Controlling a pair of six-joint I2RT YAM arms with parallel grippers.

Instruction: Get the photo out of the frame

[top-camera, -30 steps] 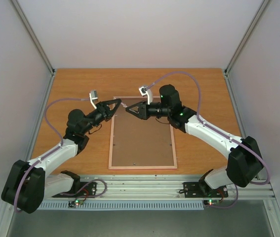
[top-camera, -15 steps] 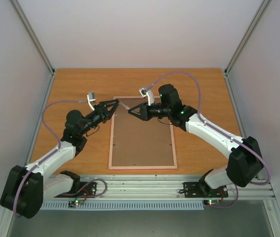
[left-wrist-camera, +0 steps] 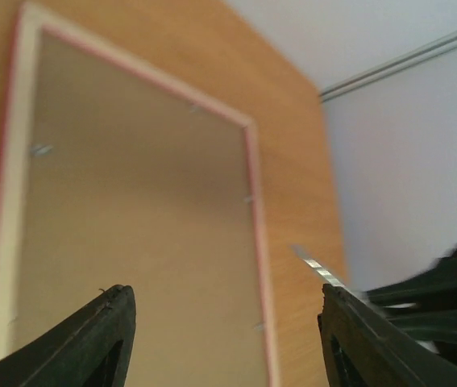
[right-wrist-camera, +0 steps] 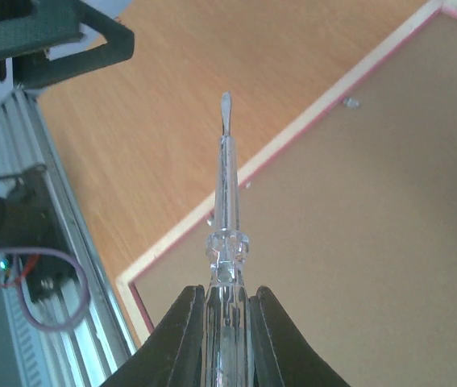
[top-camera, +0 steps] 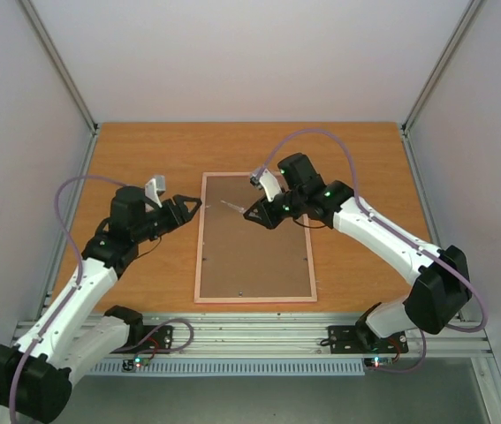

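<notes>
Frame [top-camera: 254, 265] is lying back-side up on the table [top-camera: 144, 150], brown board showing. Right gripper [top-camera: 250, 213] is clamped tight on a clear screwdriver [right-wrist-camera: 226, 201], its tip over the board. Left gripper [top-camera: 193, 206] is spread wide, holding nothing, just off the frame's left edge.

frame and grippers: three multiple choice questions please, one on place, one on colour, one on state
1. Where is the frame? A standing on its edge; B flat on the table; C against the back wall.
2. Colour of its upward face? A brown; B green; C black.
3. The right gripper is: A open, empty; B out of view; C shut on a screwdriver.
Answers: B, it lies flat on the wood; A, its brown back faces up; C, it grips the clear tool.
</notes>
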